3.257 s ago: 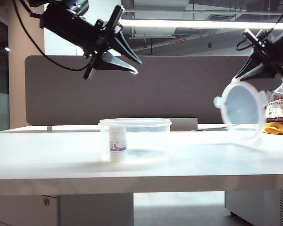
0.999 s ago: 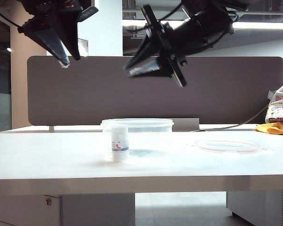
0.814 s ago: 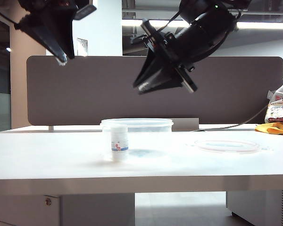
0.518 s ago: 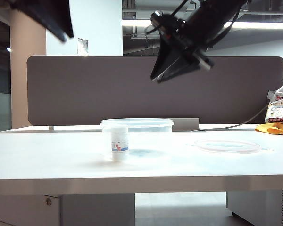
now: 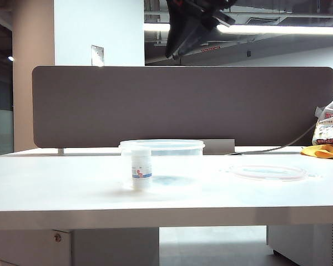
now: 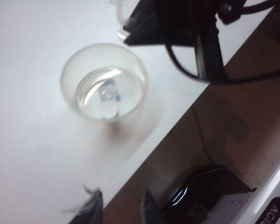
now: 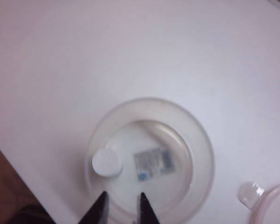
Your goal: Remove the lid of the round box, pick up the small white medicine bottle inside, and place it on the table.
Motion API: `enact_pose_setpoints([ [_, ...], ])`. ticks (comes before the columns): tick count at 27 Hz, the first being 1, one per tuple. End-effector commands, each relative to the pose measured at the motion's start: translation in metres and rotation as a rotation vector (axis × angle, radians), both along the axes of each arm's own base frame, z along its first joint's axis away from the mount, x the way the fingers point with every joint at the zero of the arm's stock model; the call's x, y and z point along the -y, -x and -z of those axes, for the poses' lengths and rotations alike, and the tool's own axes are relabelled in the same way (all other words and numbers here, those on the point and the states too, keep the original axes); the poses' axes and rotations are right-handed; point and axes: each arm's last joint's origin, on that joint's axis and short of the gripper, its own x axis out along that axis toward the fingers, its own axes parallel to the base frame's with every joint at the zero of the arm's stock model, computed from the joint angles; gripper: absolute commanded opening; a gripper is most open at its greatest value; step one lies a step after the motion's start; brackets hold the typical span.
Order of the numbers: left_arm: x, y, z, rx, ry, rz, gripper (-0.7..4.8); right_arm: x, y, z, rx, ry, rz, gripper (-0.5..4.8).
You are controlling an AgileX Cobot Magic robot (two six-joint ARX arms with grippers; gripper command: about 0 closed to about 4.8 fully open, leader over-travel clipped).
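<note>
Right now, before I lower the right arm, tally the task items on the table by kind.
Clear round plastic tub: 1
Small white cylindrical medicine bottle, inside the tub: 1
Flat clear round plastic lid, off, lying beside the tub: 1
Total: 3

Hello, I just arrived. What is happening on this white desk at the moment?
A two-armed robot is unpacking a clear round plastic tub. Its flat clear lid already lies on the white table, to the tub's right. The small white medicine bottle stands upright inside the tub. The right gripper hangs high above the open tub, jaws slightly apart, holding nothing. The left gripper is raised too and is empty.
</note>
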Motion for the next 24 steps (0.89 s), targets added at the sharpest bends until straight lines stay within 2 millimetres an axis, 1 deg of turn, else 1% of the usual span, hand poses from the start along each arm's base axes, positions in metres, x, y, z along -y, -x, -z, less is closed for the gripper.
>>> enact_pose_setpoints([
  [1, -0.011, 0.014, -0.003, 0.005, -0.067, -0.075, 1.11, -0.001, -0.005, -0.001, -0.008, -0.062, 0.039, 1.3],
  [3, -0.016, 0.022, -0.004, 0.001, -0.083, -0.085, 1.11, -0.003, -0.009, 0.004, -0.034, -0.067, 0.045, 1.94],
  [4, -0.018, 0.024, -0.004, -0.003, -0.088, -0.086, 1.11, -0.004, -0.012, 0.009, -0.052, -0.063, 0.055, 2.16],
  [9, -0.024, 0.036, -0.004, -0.032, -0.106, -0.085, 1.11, -0.013, -0.021, 0.032, -0.136, -0.047, 0.062, 2.17],
  [11, -0.027, 0.041, -0.003, -0.059, -0.122, -0.085, 1.11, -0.021, -0.03, 0.049, -0.253, -0.123, 0.077, 2.18],
  [13, -0.03, 0.045, -0.002, -0.082, -0.129, -0.092, 1.11, -0.027, -0.037, 0.064, -0.333, -0.17, 0.092, 2.21],
  [15, -0.032, 0.049, -0.003, -0.071, -0.122, -0.092, 1.11, -0.032, -0.041, 0.073, -0.388, -0.208, 0.101, 2.21],
  [17, -0.035, 0.053, -0.005, -0.058, -0.114, -0.093, 1.11, -0.036, -0.045, 0.077, -0.423, -0.253, 0.138, 2.21],
  [19, -0.038, 0.059, -0.007, -0.047, -0.1, -0.1, 1.11, -0.035, -0.047, 0.075, -0.464, -0.311, 0.183, 2.22],
  [23, -0.043, 0.067, -0.011, -0.026, -0.076, -0.108, 1.11, -0.036, -0.048, 0.078, -0.537, -0.354, 0.236, 2.24],
  [24, -0.044, 0.069, -0.011, -0.025, -0.07, -0.114, 1.11, -0.037, -0.048, 0.08, -0.55, -0.355, 0.247, 2.37],
])
